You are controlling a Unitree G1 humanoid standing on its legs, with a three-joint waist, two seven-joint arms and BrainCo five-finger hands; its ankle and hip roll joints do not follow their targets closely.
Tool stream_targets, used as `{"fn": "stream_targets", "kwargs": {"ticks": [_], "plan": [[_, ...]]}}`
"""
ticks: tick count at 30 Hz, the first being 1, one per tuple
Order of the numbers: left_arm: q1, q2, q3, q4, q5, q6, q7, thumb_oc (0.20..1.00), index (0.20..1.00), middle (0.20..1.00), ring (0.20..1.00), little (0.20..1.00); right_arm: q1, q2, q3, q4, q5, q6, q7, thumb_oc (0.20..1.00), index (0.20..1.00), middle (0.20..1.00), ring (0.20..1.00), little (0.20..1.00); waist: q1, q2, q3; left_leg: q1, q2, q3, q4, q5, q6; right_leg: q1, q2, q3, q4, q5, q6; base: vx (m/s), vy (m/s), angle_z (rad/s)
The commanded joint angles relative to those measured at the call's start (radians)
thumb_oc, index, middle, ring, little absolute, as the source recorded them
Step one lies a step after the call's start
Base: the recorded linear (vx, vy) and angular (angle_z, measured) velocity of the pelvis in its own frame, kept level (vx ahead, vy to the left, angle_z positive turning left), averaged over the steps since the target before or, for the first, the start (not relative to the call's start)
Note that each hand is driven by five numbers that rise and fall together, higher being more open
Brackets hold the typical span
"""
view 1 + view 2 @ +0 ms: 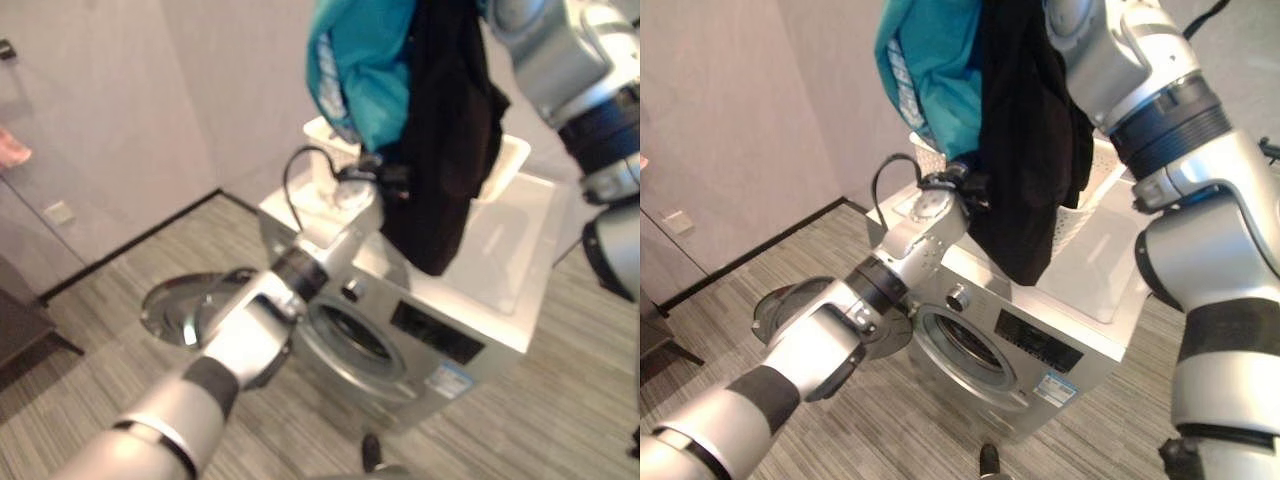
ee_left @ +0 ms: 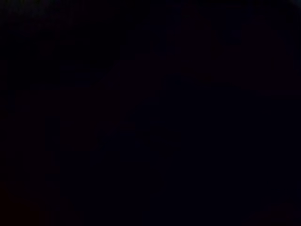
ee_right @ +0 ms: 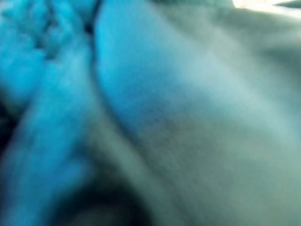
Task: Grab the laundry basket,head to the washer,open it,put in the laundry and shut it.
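Washer (image 1: pixel 1040 330) stands front-loading on grey plank floor (image 1: pixel 840 420), its round door (image 1: pixel 790 305) swung open to the side, with bare floor around it. Its front sticker is too small to read. On its flat top sits the white laundry basket (image 1: pixel 505 165). Above, teal cloth (image 1: pixel 935 60) and black cloth (image 1: pixel 1025 150) hang from the raised right arm. The left hand (image 1: pixel 965 185) reaches into the black cloth; I cannot tell its grip, while the right hand grips the clothes.

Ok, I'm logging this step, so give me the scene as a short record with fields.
washer: front door swung open, drum empty
laundry basket: white, on top of the washer
black garment: hanging above the washer
teal garment: raised beside the black one
left hand: wrist at the black garment, fingers hidden
right hand: out of view above, holding the clothes
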Motion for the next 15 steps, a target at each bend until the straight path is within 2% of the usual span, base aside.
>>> {"fn": "stream_targets", "kwargs": {"ticks": [1, 15], "plan": [[-0.186, -0.012, -0.019, -0.025, 0.049, -0.069, 0.002, 1.000, 1.000, 1.000, 1.000, 1.000, -0.084, -0.089, -0.040, 0.091, -0.038, 0.003, -0.016, 0.200, 0.200, 0.200, 0.200, 0.200, 0.040, -0.011, -0.010, -0.013, 0.047, 0.011, 0.012, -0.035, -0.017, 0.187, -0.013, -0.066, -0.001, -0.182, 0.071, 0.00, 0.000, 0.00], [-0.193, -0.008, -0.015, -0.037, 0.056, -0.077, 0.008, 1.000, 1.000, 1.000, 1.000, 1.000, -0.082, -0.075, -0.037, 0.105, -0.040, 0.004, -0.011, 0.200, 0.200, 0.200, 0.200, 0.200, 0.046, -0.012, -0.009, -0.012, 0.047, 0.012, 0.012, -0.034, -0.016, 0.187, -0.014, -0.067, -0.001, -0.180, 0.070, 0.00, 0.000, 0.00]]}}
